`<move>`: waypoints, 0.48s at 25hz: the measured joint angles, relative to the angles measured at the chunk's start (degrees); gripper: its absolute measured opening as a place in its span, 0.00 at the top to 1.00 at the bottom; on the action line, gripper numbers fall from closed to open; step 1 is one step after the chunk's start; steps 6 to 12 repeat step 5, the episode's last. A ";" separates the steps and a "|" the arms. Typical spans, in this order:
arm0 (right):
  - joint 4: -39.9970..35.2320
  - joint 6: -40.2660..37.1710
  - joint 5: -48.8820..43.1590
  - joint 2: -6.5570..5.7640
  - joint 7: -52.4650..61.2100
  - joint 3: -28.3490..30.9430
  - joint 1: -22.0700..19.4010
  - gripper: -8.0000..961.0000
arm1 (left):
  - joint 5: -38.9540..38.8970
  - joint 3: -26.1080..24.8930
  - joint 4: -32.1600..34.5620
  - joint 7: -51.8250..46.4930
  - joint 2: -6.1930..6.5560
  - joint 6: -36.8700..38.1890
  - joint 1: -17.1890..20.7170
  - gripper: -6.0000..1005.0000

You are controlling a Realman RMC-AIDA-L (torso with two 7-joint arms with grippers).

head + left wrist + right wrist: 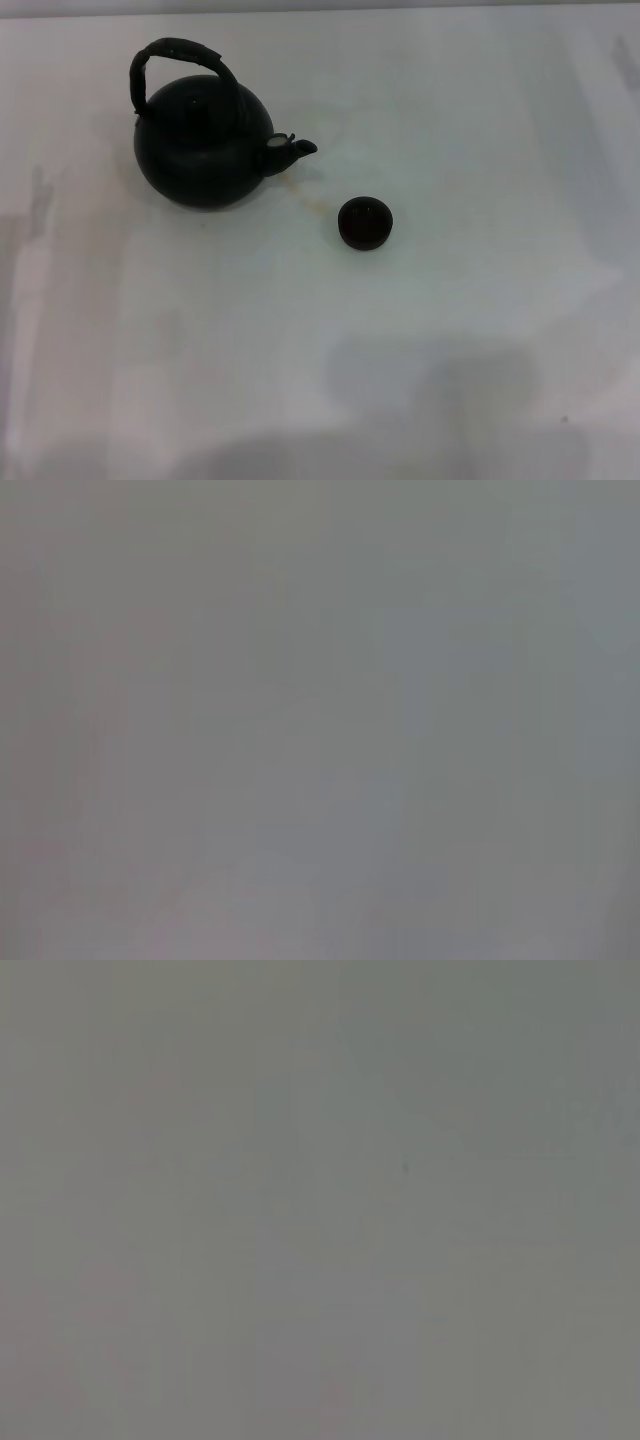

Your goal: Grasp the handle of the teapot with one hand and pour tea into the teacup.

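In the head view the round matte black teapot (205, 145) stands upright on the white table at the upper left, its short spout (296, 148) pointing right. Its dark arched handle (178, 55) loops over the lid. The small dark teacup (365, 222) sits on the table to the right of the spout and a little nearer to me, apart from the pot. Neither gripper shows in any view; both wrist views hold only a plain grey surface.
The white table (450, 330) spreads wide around both objects. A faint yellowish stain (305, 200) marks the surface between spout and cup. Soft shadows lie along the near edge.
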 joint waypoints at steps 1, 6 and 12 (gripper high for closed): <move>0.02 0.17 0.02 0.01 0.34 0.01 -0.36 0.12 | 0.00 -0.11 -0.04 0.00 -0.01 -0.07 -0.17 0.17; 0.39 0.65 0.07 0.04 0.80 0.00 -1.14 0.12 | 0.01 -0.17 -0.70 0.00 -0.02 -0.30 -1.14 0.17; 0.39 0.65 0.07 0.04 0.80 0.00 -1.14 0.12 | 0.01 -0.17 -0.70 0.00 -0.02 -0.30 -1.14 0.17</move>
